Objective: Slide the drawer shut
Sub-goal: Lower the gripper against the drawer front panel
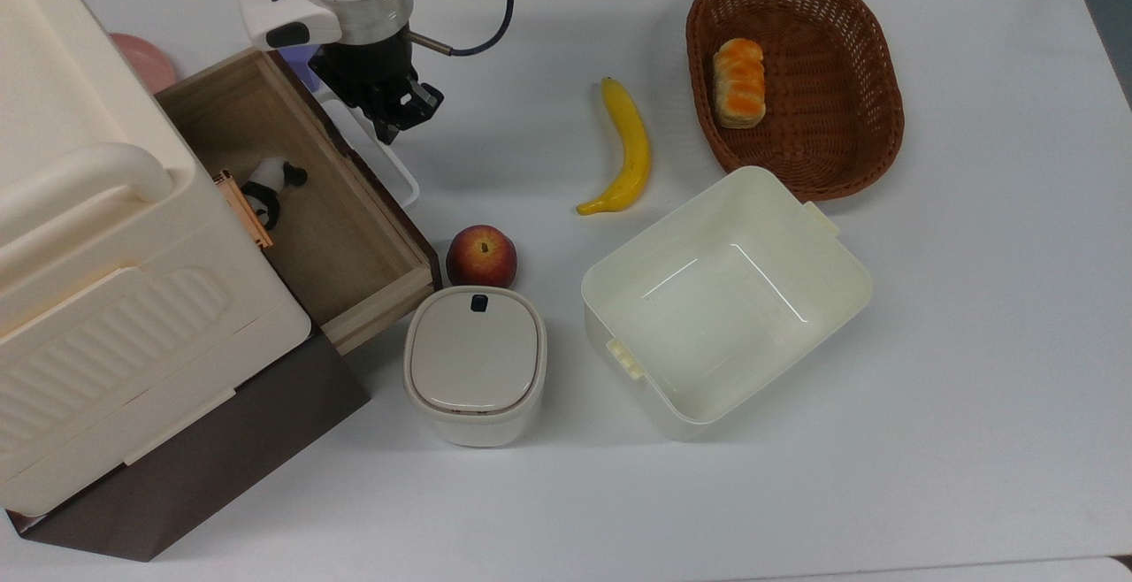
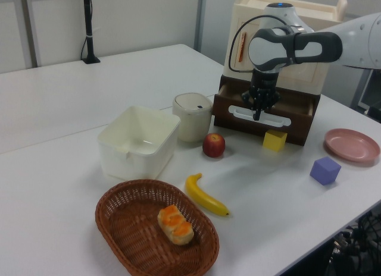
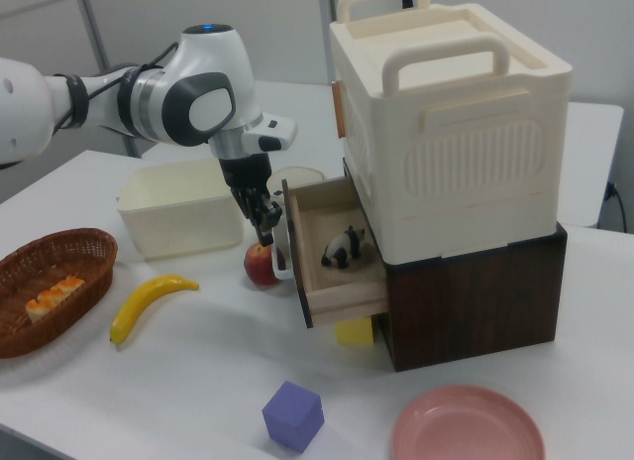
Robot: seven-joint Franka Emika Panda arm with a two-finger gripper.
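I see a broad white table (image 1: 973, 387) under even, soft indoor light. In the left view, pale wall panels (image 2: 143, 17) with grey uprights stand beyond its far edge, and a black post (image 2: 88, 26) rises from the table's far left corner.
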